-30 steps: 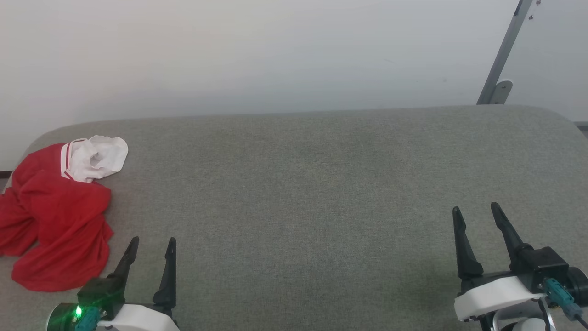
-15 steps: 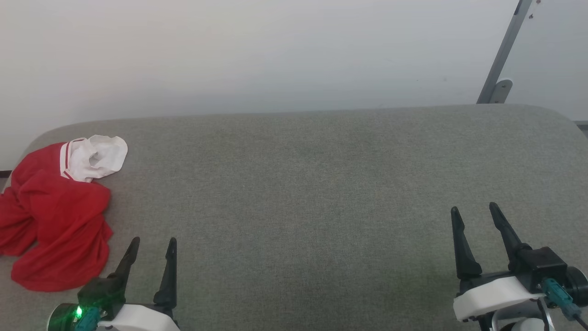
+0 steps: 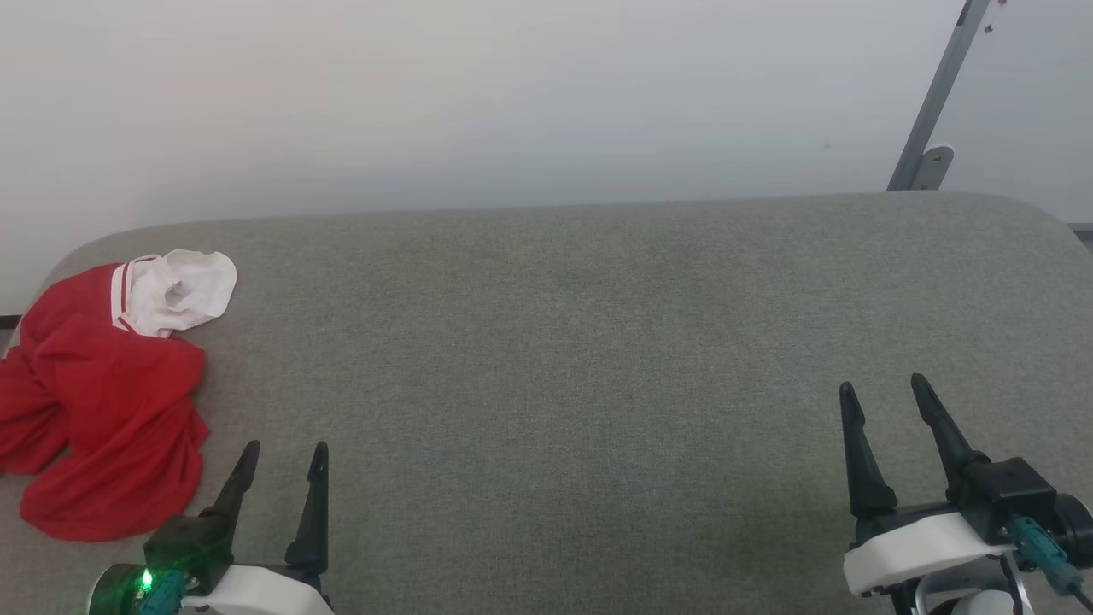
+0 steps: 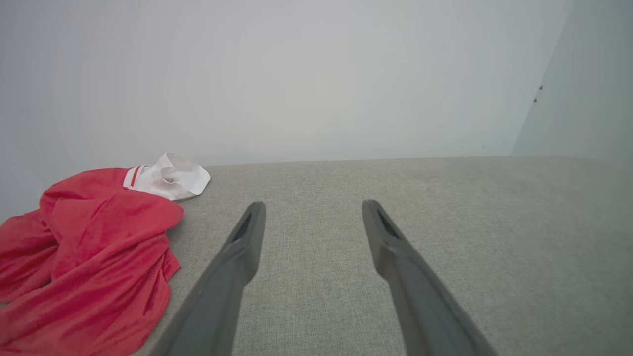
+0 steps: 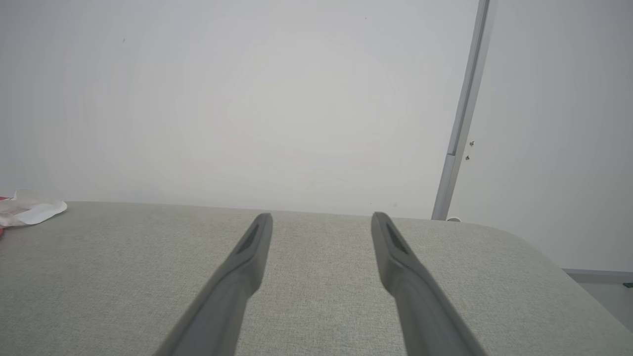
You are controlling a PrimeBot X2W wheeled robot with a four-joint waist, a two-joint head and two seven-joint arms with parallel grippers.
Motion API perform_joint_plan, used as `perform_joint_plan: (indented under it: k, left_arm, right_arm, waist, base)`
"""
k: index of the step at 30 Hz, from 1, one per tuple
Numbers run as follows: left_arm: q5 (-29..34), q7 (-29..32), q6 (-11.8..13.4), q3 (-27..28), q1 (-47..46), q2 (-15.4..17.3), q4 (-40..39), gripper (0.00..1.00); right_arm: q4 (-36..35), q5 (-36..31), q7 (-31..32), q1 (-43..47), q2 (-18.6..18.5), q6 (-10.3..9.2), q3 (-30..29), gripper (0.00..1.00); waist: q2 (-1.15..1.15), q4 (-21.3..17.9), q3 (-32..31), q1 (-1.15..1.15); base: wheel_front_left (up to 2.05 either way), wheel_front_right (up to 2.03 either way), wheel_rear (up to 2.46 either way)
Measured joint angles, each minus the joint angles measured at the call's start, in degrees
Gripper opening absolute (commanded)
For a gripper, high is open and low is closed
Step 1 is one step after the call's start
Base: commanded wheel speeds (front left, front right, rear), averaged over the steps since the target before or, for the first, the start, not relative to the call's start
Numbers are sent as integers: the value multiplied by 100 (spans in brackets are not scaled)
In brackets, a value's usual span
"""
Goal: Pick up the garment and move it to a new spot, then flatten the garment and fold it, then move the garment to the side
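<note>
The garment (image 3: 111,410) lies crumpled at the far left edge of the grey padded surface (image 3: 564,342), a red heap with a white red-striped sleeve (image 3: 184,290) on its far side. In the left wrist view the garment (image 4: 99,247) sits just left of my fingers. My left gripper (image 3: 285,446) is open and empty, a short way right of the heap's near end. My right gripper (image 3: 883,384) is open and empty over bare surface at the far right. The right wrist view catches the white sleeve (image 5: 29,210) at its left edge.
A pale wall stands behind the surface. A grey metal pole (image 3: 935,94) with a bracket rises at the back right. The surface's corners are rounded, and floor (image 5: 608,291) shows past its right end.
</note>
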Motion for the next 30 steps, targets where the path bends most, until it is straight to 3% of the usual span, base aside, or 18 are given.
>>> perform_joint_plan:
  k: [30]
  left_arm:
    - [-25,0,0,67,-4,13,14,100]
  right_arm:
    - [280,60,0,-1,0,0,11,100]
  waist:
    - [0,-23,-22,0]
  base:
    - [0,0,0]
